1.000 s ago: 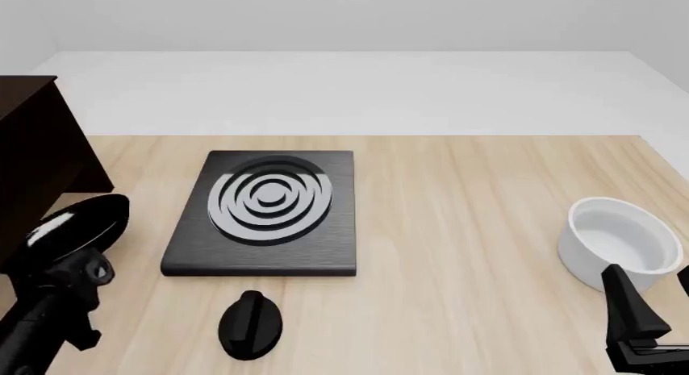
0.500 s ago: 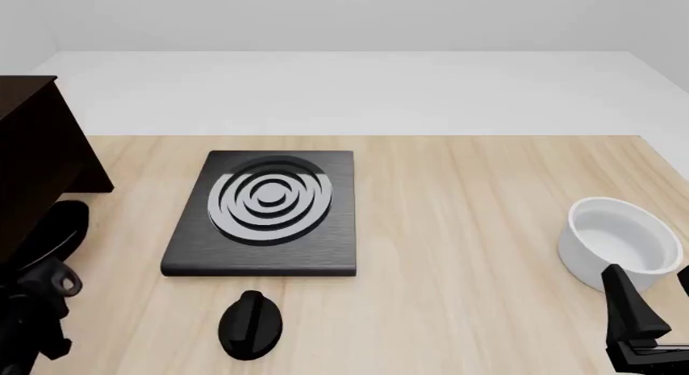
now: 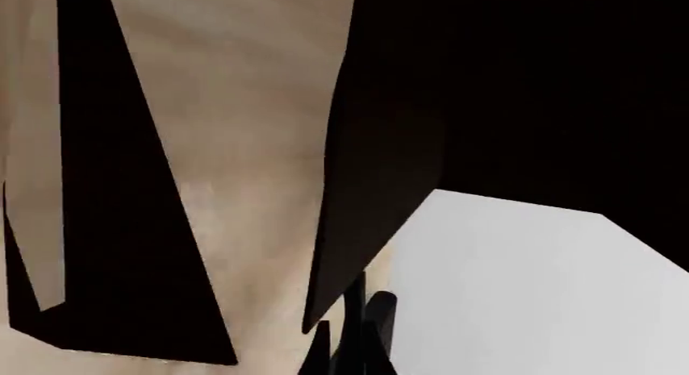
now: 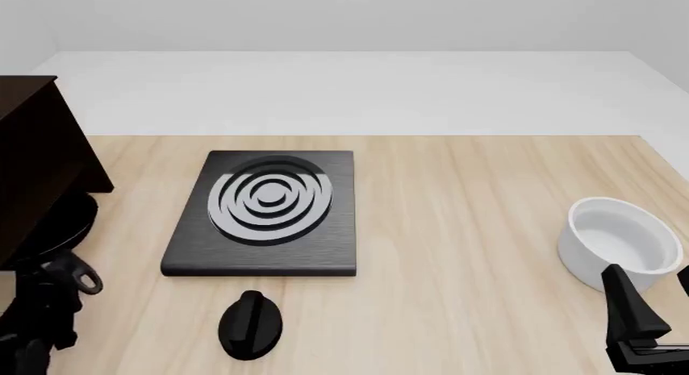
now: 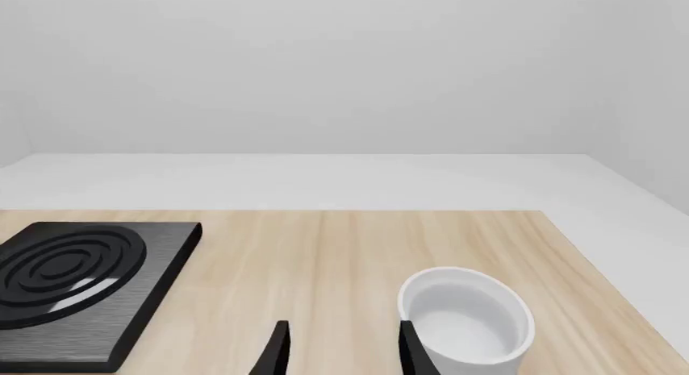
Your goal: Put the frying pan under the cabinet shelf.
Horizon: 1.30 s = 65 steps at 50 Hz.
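Observation:
The frying pan (image 4: 67, 220) is black and lies at the table's left edge, partly hidden beneath the dark brown cabinet (image 4: 38, 153). Its handle loop (image 4: 87, 280) sticks out toward me. My left gripper (image 4: 48, 301) is at the lower left, shut on the pan's handle just behind the loop. In the left wrist view the fingertips (image 3: 379, 318) stand close together, and the cabinet's dark boards (image 3: 538, 85) fill most of that picture; I cannot tell the pan apart there. My right gripper (image 4: 637, 327) is open and empty by the table's front right edge, and it also shows in the right wrist view (image 5: 344, 355).
A flat black square plate with grey rings (image 4: 269, 210) lies in the middle left, also seen from the right wrist (image 5: 76, 266). A black knob-shaped object (image 4: 251, 325) lies in front of it. A white deep bowl (image 4: 619, 242) stands at the right, just beyond my right gripper (image 5: 465, 322).
My left gripper has carried the pan left and down, from tilted up in the open to lying low under the cabinet's edge. The right arm has not moved.

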Each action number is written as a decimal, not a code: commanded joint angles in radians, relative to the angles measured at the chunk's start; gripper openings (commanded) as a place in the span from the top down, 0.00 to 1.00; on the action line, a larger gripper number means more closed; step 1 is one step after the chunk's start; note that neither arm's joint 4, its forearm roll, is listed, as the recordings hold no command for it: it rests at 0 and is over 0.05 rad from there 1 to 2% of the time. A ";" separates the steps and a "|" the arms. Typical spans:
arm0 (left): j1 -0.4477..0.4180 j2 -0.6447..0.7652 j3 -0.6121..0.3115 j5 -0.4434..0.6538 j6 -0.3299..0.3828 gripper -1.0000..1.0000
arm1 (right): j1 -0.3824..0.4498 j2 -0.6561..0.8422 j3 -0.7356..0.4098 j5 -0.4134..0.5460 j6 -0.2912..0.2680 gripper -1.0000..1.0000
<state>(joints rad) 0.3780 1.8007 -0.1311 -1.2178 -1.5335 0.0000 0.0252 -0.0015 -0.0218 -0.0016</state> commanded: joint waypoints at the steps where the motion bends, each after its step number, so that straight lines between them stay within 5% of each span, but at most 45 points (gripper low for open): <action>1: -0.101 0.096 -0.112 0.050 0.051 1.00 | 0.000 0.000 0.000 0.000 0.000 0.00; 6: -0.082 0.041 -0.138 0.150 0.101 1.00 | 0.000 0.000 0.000 0.000 0.000 0.00; 7: -0.117 0.088 -0.135 0.126 0.075 0.00 | 0.000 0.000 0.000 0.000 0.000 0.00; 38: -0.279 -0.433 0.072 0.427 0.113 0.00 | 0.000 0.000 0.000 0.000 0.000 0.00; 52: -0.327 -0.859 0.082 0.834 0.205 0.00 | 0.000 0.000 0.000 0.000 0.000 0.00; 59: -0.359 -1.136 0.020 1.153 0.251 0.00 | 0.000 0.000 0.000 0.000 0.000 0.00; 65: -0.384 -1.205 -0.026 1.255 0.293 0.00 | 0.000 0.000 0.000 0.000 0.000 0.00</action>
<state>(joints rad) 0.0353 0.8141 -0.0965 -0.2225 -1.3088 -0.0001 0.0253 -0.0015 -0.0218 -0.0016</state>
